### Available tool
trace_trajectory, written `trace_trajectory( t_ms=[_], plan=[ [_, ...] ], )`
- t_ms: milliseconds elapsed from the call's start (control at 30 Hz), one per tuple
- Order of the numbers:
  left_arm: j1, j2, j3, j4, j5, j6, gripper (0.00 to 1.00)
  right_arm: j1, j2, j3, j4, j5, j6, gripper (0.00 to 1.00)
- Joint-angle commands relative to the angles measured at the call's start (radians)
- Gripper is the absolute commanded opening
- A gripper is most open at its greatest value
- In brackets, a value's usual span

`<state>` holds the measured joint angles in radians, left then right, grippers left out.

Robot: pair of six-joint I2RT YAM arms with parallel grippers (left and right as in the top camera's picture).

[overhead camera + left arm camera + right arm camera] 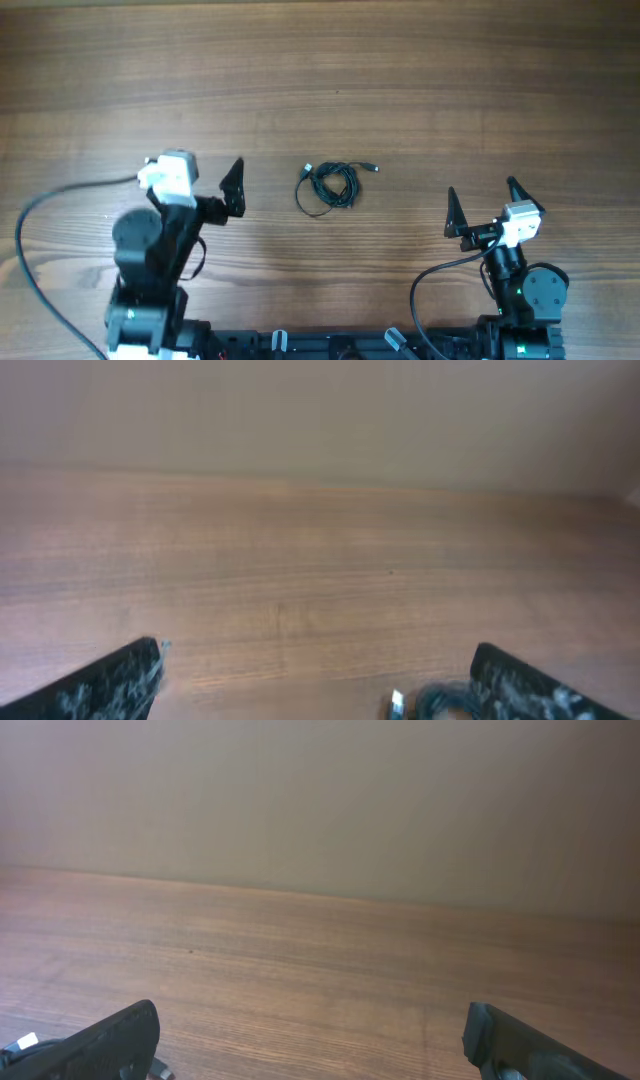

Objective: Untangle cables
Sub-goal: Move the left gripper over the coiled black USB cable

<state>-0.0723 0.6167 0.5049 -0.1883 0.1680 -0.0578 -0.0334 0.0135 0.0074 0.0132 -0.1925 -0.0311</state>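
The cables lie as one small knotted bundle of thin black cord on the wooden table, with one plug end sticking out to the right. In the left wrist view a plug and part of the bundle show at the bottom edge, just inside the right finger. My left gripper is open and empty, left of the bundle; its fingers are wide apart in its wrist view. My right gripper is open and empty, to the bundle's right and nearer the front edge.
A thick black arm wire loops over the table at the far left, and another curves beside the right arm's base. A plain wall stands beyond the table's far edge.
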Motion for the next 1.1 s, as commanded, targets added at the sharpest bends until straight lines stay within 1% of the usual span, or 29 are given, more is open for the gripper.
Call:
trace_trajectory(
  t_ms=[0,100,167,233,300,433,533,667,767,900,1000,1067],
  plan=[
    [-0.005,0.142,0.150,-0.109,0.048,-0.003,1.00,0.004,-0.010,-0.002,0.004,0.013,0.006,1.00],
    [-0.005,0.279,0.254,-0.236,0.150,-0.010,1.00,0.004,-0.010,-0.002,0.004,0.013,0.006,1.00],
    [-0.005,0.348,0.283,-0.267,0.158,-0.074,1.00,0.004,-0.010,-0.002,0.004,0.013,0.006,1.00],
    [-0.008,0.410,0.290,-0.272,0.157,-0.180,1.00,0.004,-0.010,-0.002,0.004,0.013,0.006,1.00],
    [-0.037,0.456,0.291,-0.271,0.157,-0.210,1.00,0.004,-0.010,-0.002,0.004,0.013,0.006,1.00],
    [-0.126,0.507,0.294,-0.241,0.129,-0.213,1.00,0.004,-0.010,-0.002,0.004,0.013,0.006,1.00],
    [-0.217,0.544,0.314,-0.233,0.036,-0.213,1.00,0.004,-0.010,-0.002,0.004,0.013,0.006,1.00],
    [-0.293,0.620,0.388,-0.249,0.012,-0.240,1.00,0.004,-0.010,-0.002,0.004,0.013,0.006,1.00],
    [-0.322,0.700,0.480,-0.298,0.012,-0.241,1.00,0.004,-0.010,-0.002,0.004,0.013,0.006,1.00],
    [-0.345,0.854,0.651,-0.463,-0.021,-0.242,1.00,0.004,-0.010,-0.002,0.004,0.013,0.006,1.00],
    [-0.351,0.904,0.665,-0.458,-0.020,-0.242,1.00,0.004,-0.010,-0.002,0.004,0.013,0.006,1.00],
    [-0.351,0.906,0.665,-0.456,-0.020,-0.242,1.00,0.004,-0.010,-0.002,0.004,0.013,0.006,1.00]
  ],
)
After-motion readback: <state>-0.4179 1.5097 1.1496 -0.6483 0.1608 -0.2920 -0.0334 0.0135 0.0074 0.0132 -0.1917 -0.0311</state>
